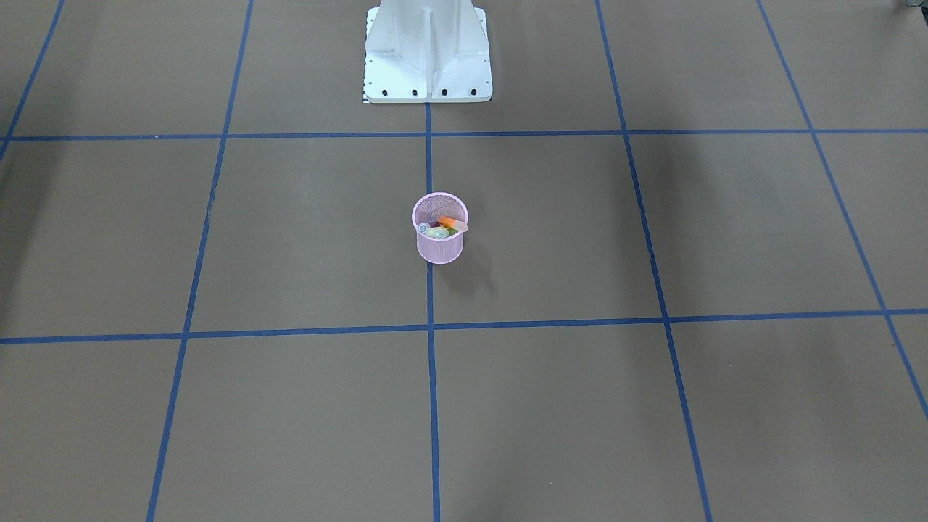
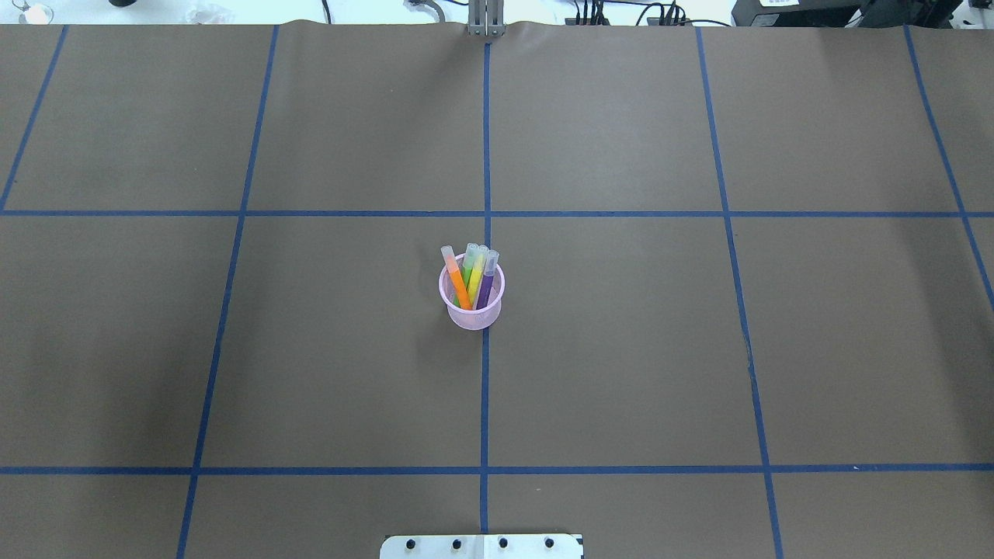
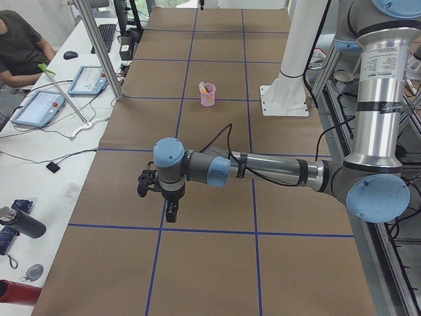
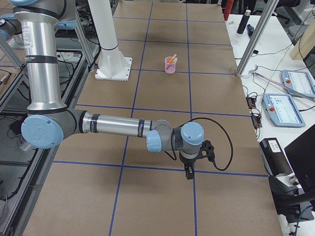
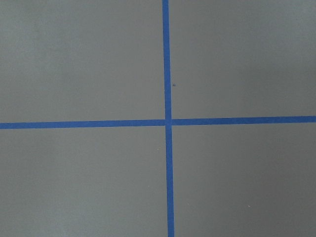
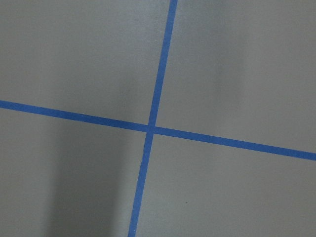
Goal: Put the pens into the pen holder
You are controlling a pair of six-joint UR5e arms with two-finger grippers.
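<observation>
The surface (image 2: 621, 349) is a plain dull brown and carries a grid of blue tape lines (image 2: 485, 388), and the robot base (image 1: 428, 58) at its edge is white. The pen holder (image 2: 471, 314) is a pale pink wire mesh, and in it the orange pen (image 2: 458, 287), the green pen (image 2: 468, 272), the yellow pen (image 2: 477, 270) and the purple pen (image 2: 486, 289) each have a pale translucent cap. The left arm (image 3: 276, 170) and the right arm (image 4: 118, 125) are silver tubes with light blue caps on the joints and black parts at the wrist.
</observation>
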